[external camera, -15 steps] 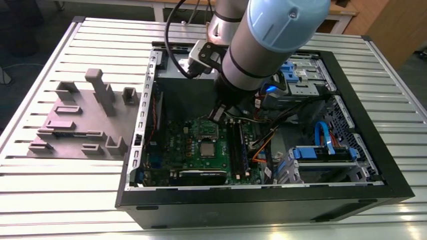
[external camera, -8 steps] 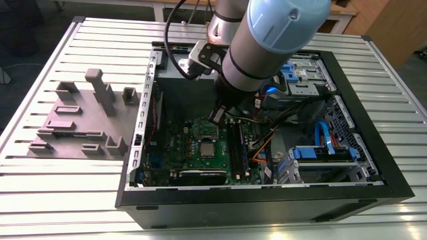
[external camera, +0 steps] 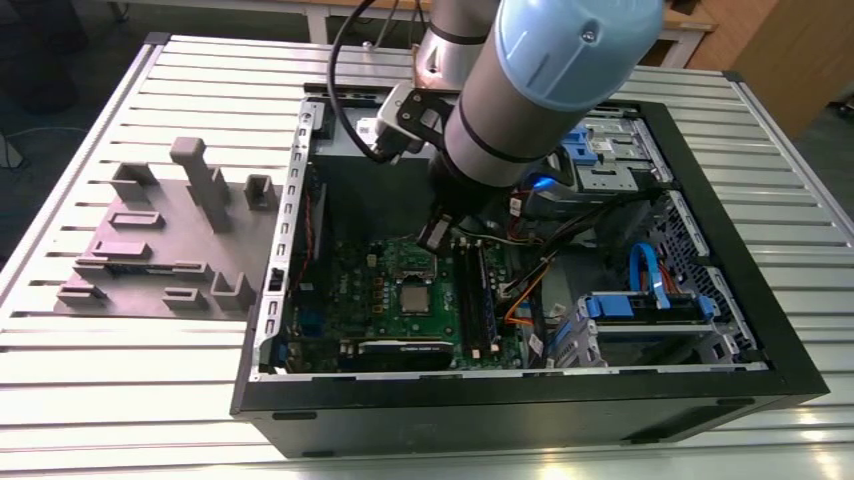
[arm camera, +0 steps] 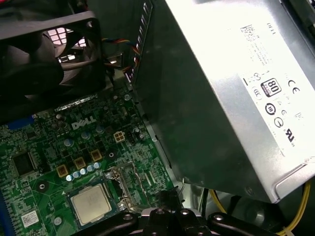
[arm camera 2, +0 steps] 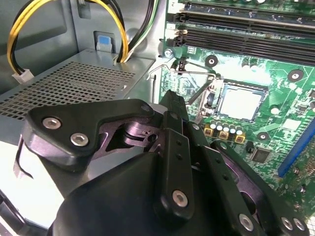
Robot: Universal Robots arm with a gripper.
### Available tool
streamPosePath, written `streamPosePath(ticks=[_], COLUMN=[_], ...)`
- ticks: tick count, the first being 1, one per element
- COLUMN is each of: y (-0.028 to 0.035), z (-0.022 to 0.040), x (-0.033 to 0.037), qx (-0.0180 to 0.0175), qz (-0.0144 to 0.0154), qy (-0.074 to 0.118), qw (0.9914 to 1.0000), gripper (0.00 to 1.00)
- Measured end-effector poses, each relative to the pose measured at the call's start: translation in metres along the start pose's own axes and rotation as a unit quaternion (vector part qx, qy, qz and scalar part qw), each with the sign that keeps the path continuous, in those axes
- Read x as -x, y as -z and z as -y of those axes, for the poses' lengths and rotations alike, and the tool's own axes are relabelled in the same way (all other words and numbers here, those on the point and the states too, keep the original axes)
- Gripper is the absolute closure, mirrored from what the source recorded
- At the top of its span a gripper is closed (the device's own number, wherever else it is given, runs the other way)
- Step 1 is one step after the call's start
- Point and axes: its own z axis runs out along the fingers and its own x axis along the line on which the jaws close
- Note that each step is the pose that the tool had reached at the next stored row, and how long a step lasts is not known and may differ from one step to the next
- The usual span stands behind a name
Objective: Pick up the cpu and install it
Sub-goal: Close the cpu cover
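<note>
The cpu (arm camera 2: pixel 241 102) lies flat in the motherboard (arm camera 2: pixel 283 96) socket, metal top up. Your end effector (arm camera 2: pixel 172 101) is pinched closed with nothing in it. In the exterior view it's at about 1 o'clock of the chip, close by the power supply (arm camera: pixel 221 98). Looks like the locking stage: the load plate and lever still have to be closed over the socket.

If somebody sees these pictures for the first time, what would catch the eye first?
The big blue-grey arm reaches into the open black case on the slatted table. Under it, the silvery cpu sits in the socket of the green motherboard. A grey fixture lies beside the case, on the exterior view's left.
</note>
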Motion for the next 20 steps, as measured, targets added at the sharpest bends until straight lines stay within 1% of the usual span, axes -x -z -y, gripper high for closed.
streamPosePath(ticks=[4,8,11,20], y=[0.0010,0.0013,0.0016,0.0038], z=[0.0013,0.0018,0.0024,0.0053], x=[-0.0031,-0.0041,-0.0053,-0.0120], qx=[-0.0002,-0.0010,-0.0012,-0.0013], qz=[-0.0003,-0.0021,-0.0025,-0.0027], qy=[0.000,0.000,0.000,0.000], qw=[1.00000,1.00000,1.00000,1.00000], gripper=[0.89,0.89,0.89,0.89])
